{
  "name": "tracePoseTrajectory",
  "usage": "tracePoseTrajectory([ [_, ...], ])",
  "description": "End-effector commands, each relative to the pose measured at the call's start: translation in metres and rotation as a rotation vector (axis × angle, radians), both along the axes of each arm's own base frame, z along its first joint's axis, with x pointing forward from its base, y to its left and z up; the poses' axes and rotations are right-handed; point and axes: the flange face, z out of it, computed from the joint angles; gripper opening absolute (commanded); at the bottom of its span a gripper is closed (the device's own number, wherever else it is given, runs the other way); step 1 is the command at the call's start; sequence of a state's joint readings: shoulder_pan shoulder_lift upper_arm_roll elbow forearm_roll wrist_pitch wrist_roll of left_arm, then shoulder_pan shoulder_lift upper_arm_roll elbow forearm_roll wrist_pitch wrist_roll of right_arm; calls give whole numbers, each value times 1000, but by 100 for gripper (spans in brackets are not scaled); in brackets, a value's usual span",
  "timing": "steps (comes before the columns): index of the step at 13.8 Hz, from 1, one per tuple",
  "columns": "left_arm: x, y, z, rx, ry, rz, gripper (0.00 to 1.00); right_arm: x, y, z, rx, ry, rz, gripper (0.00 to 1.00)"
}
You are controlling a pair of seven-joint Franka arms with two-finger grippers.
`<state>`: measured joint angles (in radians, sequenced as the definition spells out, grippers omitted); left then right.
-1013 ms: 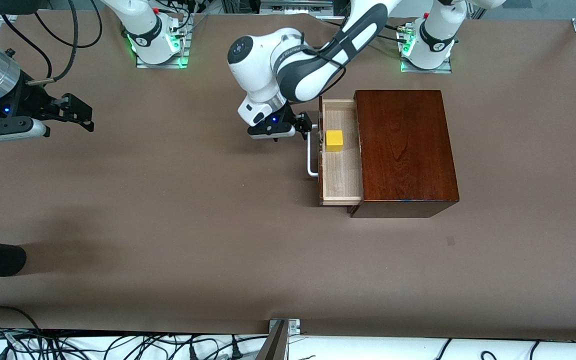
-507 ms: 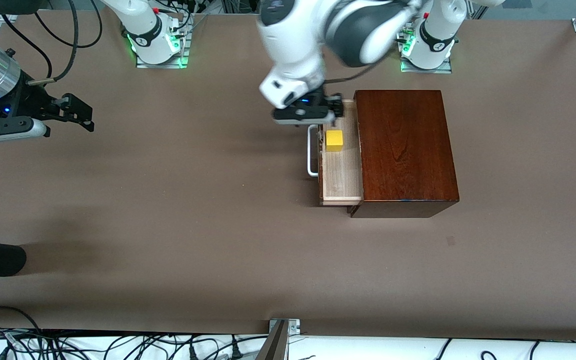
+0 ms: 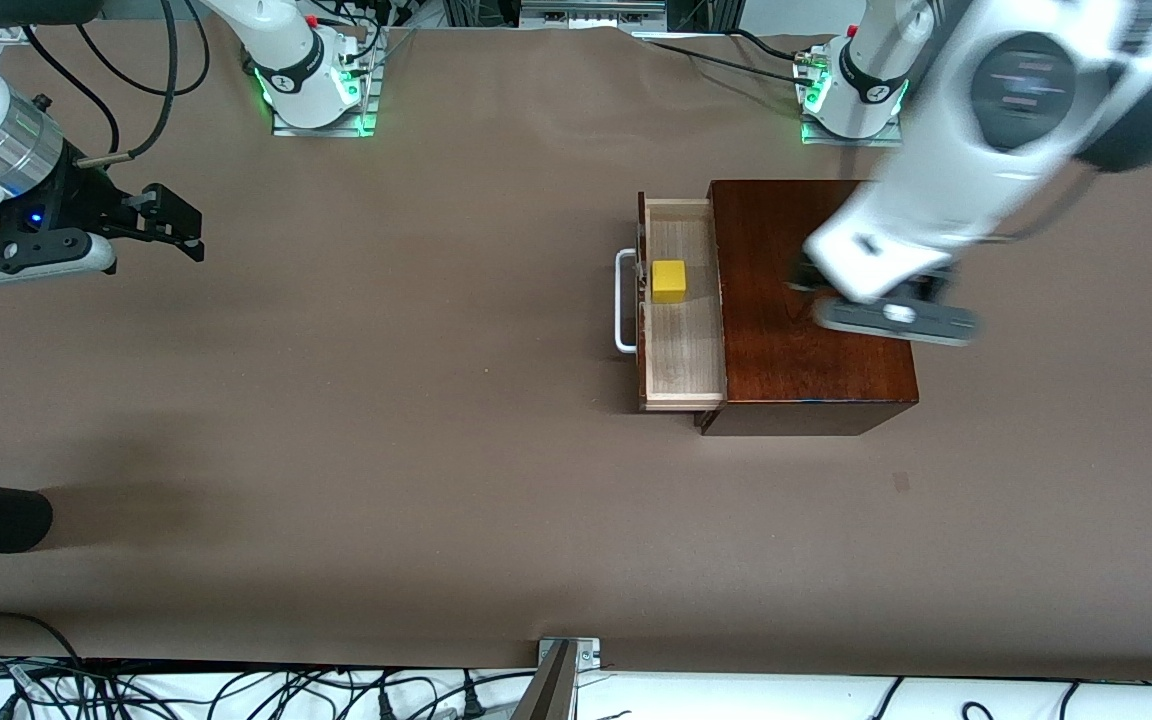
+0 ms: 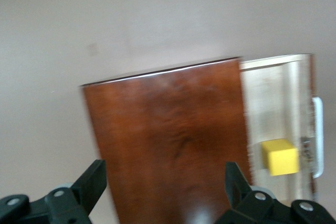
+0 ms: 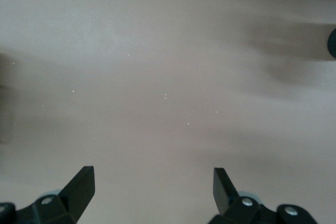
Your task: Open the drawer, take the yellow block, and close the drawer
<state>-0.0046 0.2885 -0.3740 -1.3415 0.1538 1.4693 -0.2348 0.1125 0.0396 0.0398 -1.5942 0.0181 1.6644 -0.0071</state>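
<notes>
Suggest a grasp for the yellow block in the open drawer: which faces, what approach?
Come straight down from above. The yellow block sits flat on the floor of the pulled-out drawer, right by the front panel behind the white handle, so that side looks cramped. Probably pinch the two faces that look along the drawer's width, where bare floor lies on both sides.

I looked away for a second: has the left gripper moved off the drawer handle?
Yes. The left gripper, open, has swung from the handle across the open drawer and is now over the box. The yellow block stays inside.
</notes>
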Motion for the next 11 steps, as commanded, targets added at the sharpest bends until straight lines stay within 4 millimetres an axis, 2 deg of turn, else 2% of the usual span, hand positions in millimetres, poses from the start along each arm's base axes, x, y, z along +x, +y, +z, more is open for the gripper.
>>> tracePoseTrajectory([
  [1, -10, 31, 16, -9, 12, 23, 100, 11, 14, -14, 16, 9, 14, 100],
  [2, -16, 43, 27, -31, 0, 53, 100, 10, 23, -17, 14, 19, 29, 100],
  [4, -28, 87, 29, -77, -38, 135, 100, 10, 51, -37, 3, 64, 83, 100],
  [5, -37, 92, 24, -85, -83, 112, 100, 3, 73, -45, -3, 95, 125, 100],
  [6, -42, 107, 22, -91, -130, 107, 100, -5, 98, -56, -15, 140, 194, 100],
  [9, -41, 123, 9, -91, -146, 107, 100, -33, 181, -65, -18, 141, 502, 100],
  [11, -42, 132, 15, -78, -125, 119, 100, -58, 245, -76, -19, 114, 626, 100],
])
